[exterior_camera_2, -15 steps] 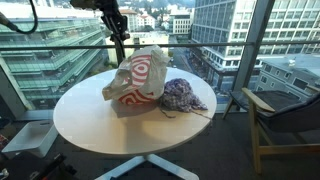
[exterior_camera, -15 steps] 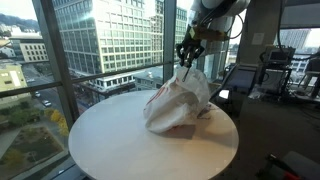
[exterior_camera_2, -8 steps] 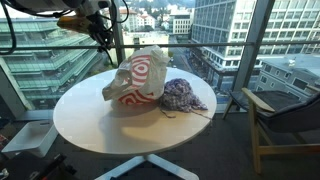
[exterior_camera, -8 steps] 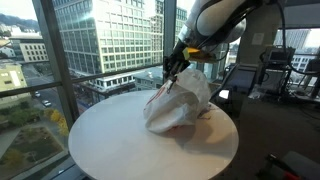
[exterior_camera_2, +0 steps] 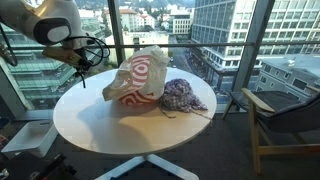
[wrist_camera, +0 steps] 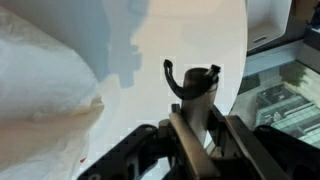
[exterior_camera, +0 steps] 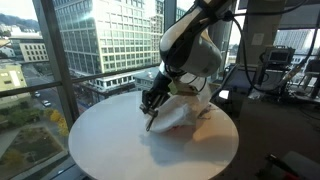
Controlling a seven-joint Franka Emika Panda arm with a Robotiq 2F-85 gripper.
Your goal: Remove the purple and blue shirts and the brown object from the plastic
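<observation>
Gripper (wrist_camera: 197, 105) was pressed together on a dark hooked piece, which I took for the brown object (wrist_camera: 192, 82). It was out of the plastic bag (exterior_camera_2: 140, 75) and held over bare round table (exterior_camera_2: 100, 125), just beside the bag's side. In an exterior view a purple-blue cloth bundle (exterior_camera_2: 183, 95) lay on the table just beside the bag on its far side. I could not tell whether that was both shirts.

Step in hand, as I judged it: set the object down.
- Lower slowly; it hung thin below the fingers.
- Keep clear of the bag so the hook does not snag plastic.
- Stay inboard of the table rim, which sat near in the wrist view.
- Open only once it rests.
</observation>
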